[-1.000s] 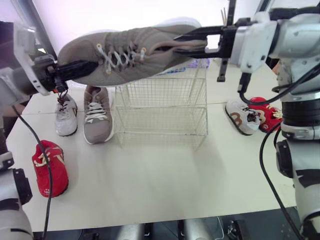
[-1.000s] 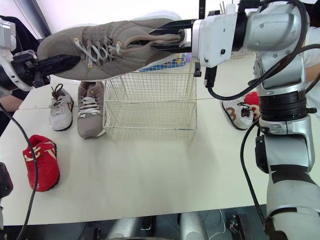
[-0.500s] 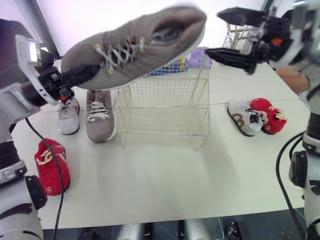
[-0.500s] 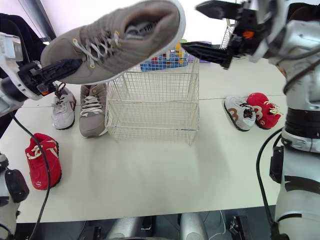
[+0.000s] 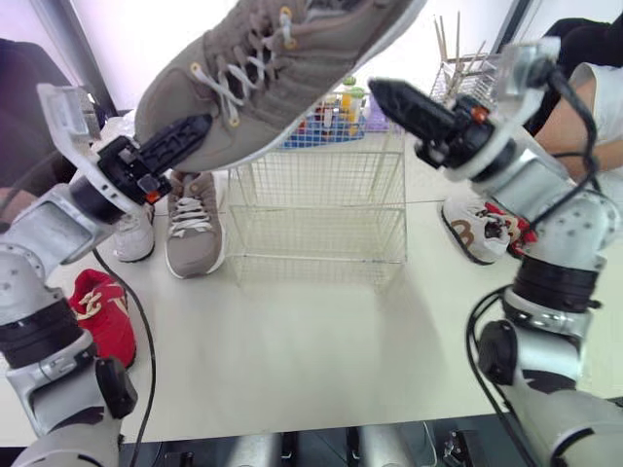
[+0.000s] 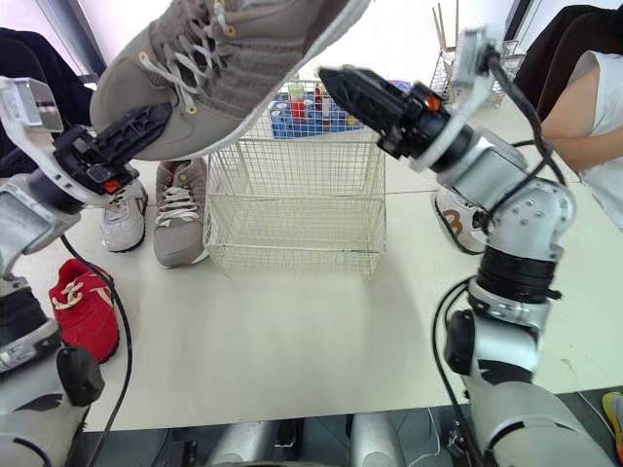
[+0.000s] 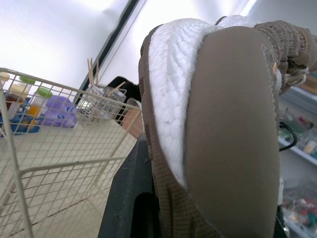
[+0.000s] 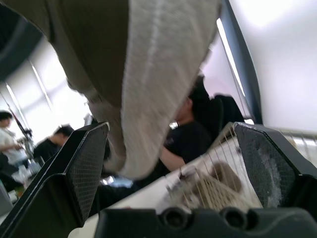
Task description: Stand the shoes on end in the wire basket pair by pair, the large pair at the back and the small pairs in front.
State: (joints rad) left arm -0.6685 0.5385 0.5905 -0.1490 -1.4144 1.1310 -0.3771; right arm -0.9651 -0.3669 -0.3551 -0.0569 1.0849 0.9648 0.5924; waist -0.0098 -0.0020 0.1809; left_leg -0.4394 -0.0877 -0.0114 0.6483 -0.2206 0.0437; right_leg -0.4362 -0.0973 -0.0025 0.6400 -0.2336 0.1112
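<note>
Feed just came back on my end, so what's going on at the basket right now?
The left gripper holds the large taupe shoe by its toe, tilted heel-up above the wire basket. The right gripper is open near the heel, not gripping it. The matching taupe shoe lies on the table left of the basket, with a small white shoe and a small red shoe nearby.

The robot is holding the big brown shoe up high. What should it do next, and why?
Probably close the right gripper on the big shoe's heel end and let go with the left, then lower the shoe toward the back of the wire basket. The left gripper grips its toe above the basket, the right gripper is open and off it, and the large pair belongs at the back.
</note>
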